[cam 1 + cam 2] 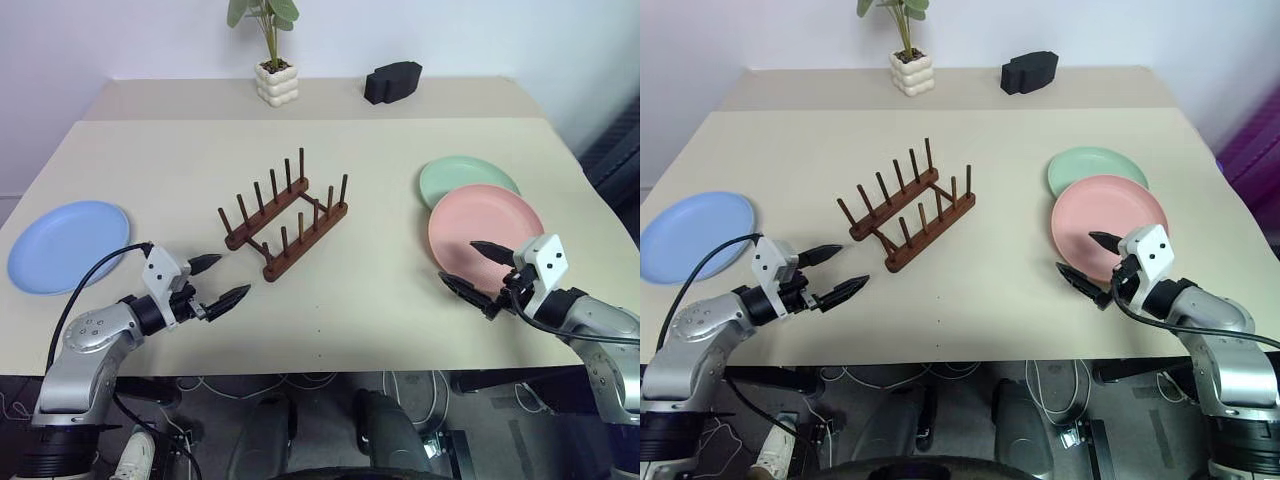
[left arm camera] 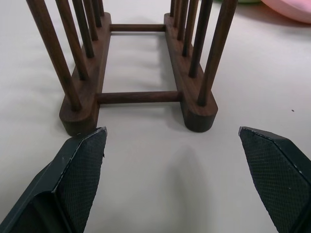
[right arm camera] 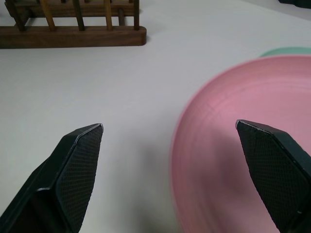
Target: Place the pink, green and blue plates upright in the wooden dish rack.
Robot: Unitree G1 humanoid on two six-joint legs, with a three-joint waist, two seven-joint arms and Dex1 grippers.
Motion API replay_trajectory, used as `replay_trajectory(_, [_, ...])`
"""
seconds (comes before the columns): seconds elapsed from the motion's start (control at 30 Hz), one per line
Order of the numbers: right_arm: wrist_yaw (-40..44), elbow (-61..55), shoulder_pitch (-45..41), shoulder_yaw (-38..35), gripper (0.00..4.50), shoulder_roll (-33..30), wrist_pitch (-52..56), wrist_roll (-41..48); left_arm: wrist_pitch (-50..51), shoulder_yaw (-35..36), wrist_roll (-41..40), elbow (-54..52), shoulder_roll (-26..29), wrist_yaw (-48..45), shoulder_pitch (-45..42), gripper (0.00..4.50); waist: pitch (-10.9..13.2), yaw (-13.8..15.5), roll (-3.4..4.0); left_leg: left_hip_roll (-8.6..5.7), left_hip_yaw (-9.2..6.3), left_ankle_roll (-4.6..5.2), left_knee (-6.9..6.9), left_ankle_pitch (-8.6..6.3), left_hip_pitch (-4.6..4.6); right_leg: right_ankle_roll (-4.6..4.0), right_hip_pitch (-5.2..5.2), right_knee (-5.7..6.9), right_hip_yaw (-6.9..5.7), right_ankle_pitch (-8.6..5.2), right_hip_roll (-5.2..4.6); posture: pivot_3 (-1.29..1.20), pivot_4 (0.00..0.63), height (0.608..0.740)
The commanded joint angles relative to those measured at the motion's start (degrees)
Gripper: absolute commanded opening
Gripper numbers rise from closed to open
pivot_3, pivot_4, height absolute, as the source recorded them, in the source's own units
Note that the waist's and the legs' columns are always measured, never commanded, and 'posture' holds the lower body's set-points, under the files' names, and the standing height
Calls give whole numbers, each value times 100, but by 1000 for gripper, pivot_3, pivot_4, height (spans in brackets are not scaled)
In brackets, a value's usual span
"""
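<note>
Standing empty near the middle of the beige table (image 1: 400, 150), the wooden dish rack (image 1: 285, 226) sits at a slant, its two dark rails each carrying a row of thin upright pegs, with no plate in it. The pink plate (image 1: 485, 229) lies flat toward the robot's right, well apart from the rack, and its far rim overlaps the green plate (image 1: 466, 178) just behind it. The blue plate (image 1: 68, 245) lies flat by itself near the table's left edge, well apart from the rack on the other side.

The left gripper (image 1: 219, 281) hovers just short of the rack's near end, fingers spread wide with nothing between them; in the left wrist view the rack's end (image 2: 138, 97) lies straight ahead between the two black pads (image 2: 80, 170). The right gripper (image 1: 475, 268) hangs over the near edge of the pink plate, likewise spread wide and empty; the right wrist view shows one pad (image 3: 272, 170) above the plate's pink surface (image 3: 233, 160) and the other over bare table.

At the table's far edge stand a small potted plant (image 1: 274, 60) in a white lumpy pot and, to its right, a black object (image 1: 392, 82).
</note>
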Motion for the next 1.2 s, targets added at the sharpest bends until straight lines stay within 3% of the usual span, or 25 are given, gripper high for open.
replay_trajectory(0.03, [-23,-158,-55,-17,4459,51,-114,42,-41,62,-16,-175,49,11,11,4500,0,6,0,0,0,0,0,0,0,0,0,0,0,0,0,0,150,736])
replay_trajectory(0.47, [-117,-351,-67,259,4459,237,-90,59,149,-20,-12,-448,45,28,183,4500,0,9,0,0,0,0,1,0,0,0,0,-1,0,0,-1,0,150,736])
replay_trajectory(0.7, [-338,-696,-70,540,4459,465,23,52,66,-496,285,-226,-105,87,17,4500,0,14,0,0,0,0,1,0,0,0,0,-1,0,0,-1,0,150,736])
replay_trajectory(1.17, [-779,-1201,-131,1204,4459,936,105,-11,-757,-1350,1333,1164,-1465,1182,-691,4500,-17,49,25,-7,-6,0,9,0,4,1,13,0,-1,1,-4,0,150,736])
replay_trajectory(1.2, [-804,-1271,-80,1243,4491,957,130,-5,-763,-1402,1356,1234,-1550,1204,-744,4240,-19,52,27,-8,-7,0,10,0,5,2,15,0,-1,1,-5,0,150,736])
